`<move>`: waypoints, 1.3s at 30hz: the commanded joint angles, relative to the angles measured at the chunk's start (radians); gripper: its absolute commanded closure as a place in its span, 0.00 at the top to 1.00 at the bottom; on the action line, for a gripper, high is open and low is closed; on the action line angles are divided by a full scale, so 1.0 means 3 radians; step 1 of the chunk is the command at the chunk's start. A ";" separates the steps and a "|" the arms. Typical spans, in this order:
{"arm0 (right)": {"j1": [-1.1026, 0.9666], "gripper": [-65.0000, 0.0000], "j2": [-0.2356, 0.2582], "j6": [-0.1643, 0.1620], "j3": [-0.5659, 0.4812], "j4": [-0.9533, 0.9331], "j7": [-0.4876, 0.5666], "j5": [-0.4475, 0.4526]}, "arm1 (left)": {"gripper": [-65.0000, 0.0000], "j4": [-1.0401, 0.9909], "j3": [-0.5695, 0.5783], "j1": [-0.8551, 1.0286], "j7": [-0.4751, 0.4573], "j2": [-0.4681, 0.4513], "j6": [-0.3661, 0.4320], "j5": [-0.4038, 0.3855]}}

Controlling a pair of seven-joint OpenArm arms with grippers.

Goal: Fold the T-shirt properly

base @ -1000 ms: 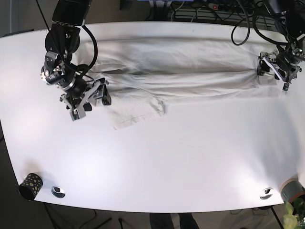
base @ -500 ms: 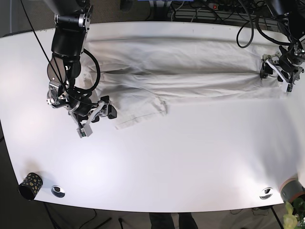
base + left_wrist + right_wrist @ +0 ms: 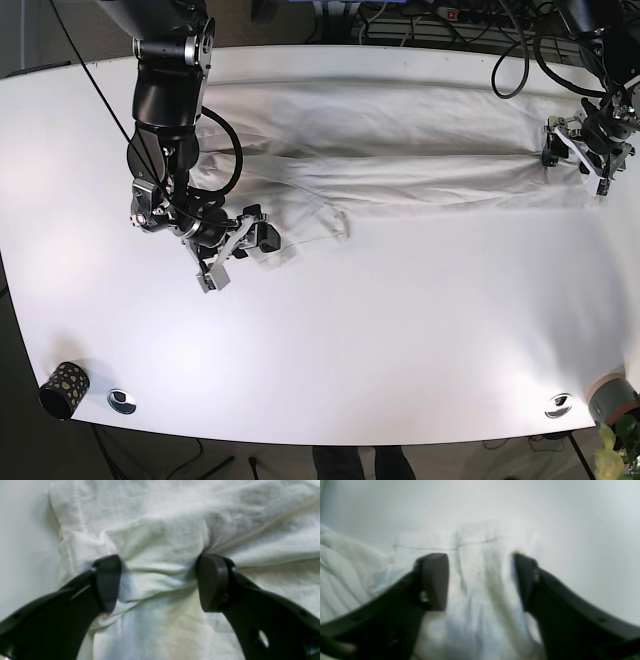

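The white T-shirt [image 3: 400, 130] lies stretched in a long band across the far half of the white table [image 3: 400, 330]. My left gripper [image 3: 580, 152] is at the shirt's end on the base view's right. In the left wrist view it [image 3: 160, 580] is open, its jaws pressed down astride a bunched ridge of cloth [image 3: 160, 530]. My right gripper [image 3: 245, 252] is at the loose sleeve flap [image 3: 310, 228] on the base view's left. In the right wrist view it [image 3: 480, 580] is open, with the flat hemmed cloth [image 3: 480, 555] between its jaws.
A dark speckled cup [image 3: 62, 388] and a metal disc [image 3: 122, 401] sit at the front left corner. Another disc [image 3: 558, 405] and a grey cup [image 3: 612, 398] sit at the front right. Cables [image 3: 440, 25] run behind the table's far edge.
My right gripper has moved toward the table's middle and front, from beside the sleeve flap onto its end; the visible flap is shorter. The left gripper has stayed at the shirt's other end.
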 commanded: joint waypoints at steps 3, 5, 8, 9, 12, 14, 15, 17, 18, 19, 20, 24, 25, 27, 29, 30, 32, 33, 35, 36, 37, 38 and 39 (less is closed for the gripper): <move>0.0084 0.18 0.0032 0.0007 0.0012 0.0040 0.0170 0.0010 | 0.68 0.0007 0.0000 -0.0010 0.0049 -0.0044 -0.0016 0.0006; 0.0079 0.10 0.0042 0.0012 0.0012 0.0061 0.0170 0.0036 | 0.68 0.0007 0.0006 -0.0010 0.0049 -0.0044 -0.0016 0.0006; 0.0023 0.08 0.0047 0.0012 0.0033 0.0332 0.0165 0.0041 | 0.68 0.0007 0.0062 -0.0010 0.0049 -0.0049 -0.0016 0.0006; -0.0044 0.08 0.0047 0.0012 0.0033 0.0455 0.0154 0.0041 | 0.68 0.0007 0.0098 -0.0010 0.0049 -0.0054 -0.0016 0.0006; -0.0202 0.08 0.0047 0.0007 0.0038 0.0869 0.0006 0.0041 | 0.68 0.0007 0.0164 -0.0010 0.0049 -0.0105 -0.0016 0.0006; -0.0330 0.08 0.0047 0.0007 0.0043 0.1181 -0.0142 0.0041 | 0.68 0.0007 0.0190 -0.0010 0.0049 -0.0111 -0.0016 0.0006; -0.0407 0.08 0.0047 0.0007 0.0048 0.1324 -0.0204 0.0041 | 0.68 0.0007 0.0190 -0.0010 0.0049 -0.0111 -0.0016 0.0006; -0.0576 0.08 0.0047 0.0007 0.0114 0.1631 -0.0301 0.0041 | 0.68 0.0007 0.0190 -0.0010 0.0049 -0.0116 -0.0016 0.0006; -0.0653 0.08 0.0042 0.0007 0.0160 0.1749 -0.0337 0.0041 | 0.68 0.0007 0.0190 -0.0010 0.0049 -0.0116 -0.0016 0.0006; -0.0719 0.08 0.0032 0.0007 0.0186 0.1836 -0.0362 0.0041 | 0.68 0.0007 0.0190 -0.0010 0.0049 -0.0116 -0.0016 0.0006; -0.0811 0.08 0.0032 0.0007 0.0217 0.1938 -0.0403 0.0041 | 0.68 0.0007 0.0190 -0.0010 0.0049 -0.0116 -0.0016 0.0006; -0.1082 0.08 0.0027 0.0007 0.0258 0.2199 -0.0434 0.0046 | 0.68 0.0002 0.0190 -0.0010 0.0049 -0.0116 -0.0016 0.0006; -0.1118 0.08 0.0027 0.0007 0.0258 0.2224 -0.0429 0.0046 | 0.68 0.0002 0.0190 -0.0010 0.0049 -0.0116 -0.0016 0.0006; -0.1144 0.09 0.0027 0.0002 0.0258 0.2245 -0.0388 0.0041 | 0.68 0.0002 0.0190 -0.0010 0.0049 -0.0116 -0.0016 0.0006; -0.1118 0.16 0.0027 -0.0003 0.0258 0.2229 -0.0372 0.0015 | 0.68 0.0002 0.0190 -0.0005 0.0049 -0.0116 -0.0016 0.0006; -0.1057 0.25 0.0027 -0.0003 0.0258 0.2178 -0.0372 0.0010 | 0.68 0.0002 0.0190 0.0000 0.0049 -0.0116 -0.0016 0.0006; -0.0959 0.40 0.0037 -0.0003 0.0268 0.2066 -0.0372 0.0010 | 0.68 0.0002 0.0190 0.0000 0.0049 -0.0116 -0.0016 0.0006; -0.0888 0.50 0.0042 -0.0003 0.0288 0.1979 -0.0372 0.0010 | 0.68 0.0002 0.0195 0.0000 0.0049 -0.0116 -0.0016 0.0006; -0.0745 0.62 0.0047 -0.0003 0.0324 0.1800 -0.0372 0.0010 | 0.68 0.0002 0.0195 0.0005 0.0049 -0.0116 -0.0016 0.0006; -0.0688 0.64 0.0047 -0.0003 0.0329 0.1718 -0.0372 0.0010 | 0.68 0.0002 0.0195 0.0005 0.0049 -0.0116 -0.0016 0.0006; -0.0607 0.64 0.0052 -0.0003 0.0329 0.1585 -0.0367 0.0010 | 0.68 0.0002 0.0195 0.0000 0.0049 -0.0116 -0.0016 0.0006; -0.0535 0.64 0.0052 -0.0003 0.0329 0.1483 -0.0367 0.0010 | 0.68 0.0002 0.0195 0.0000 0.0049 -0.0116 -0.0016 0.0006; -0.0448 0.65 0.0057 -0.0003 0.0329 0.1350 -0.0367 0.0010 | 0.68 0.0002 0.0195 -0.0005 0.0049 -0.0116 -0.0016 0.0006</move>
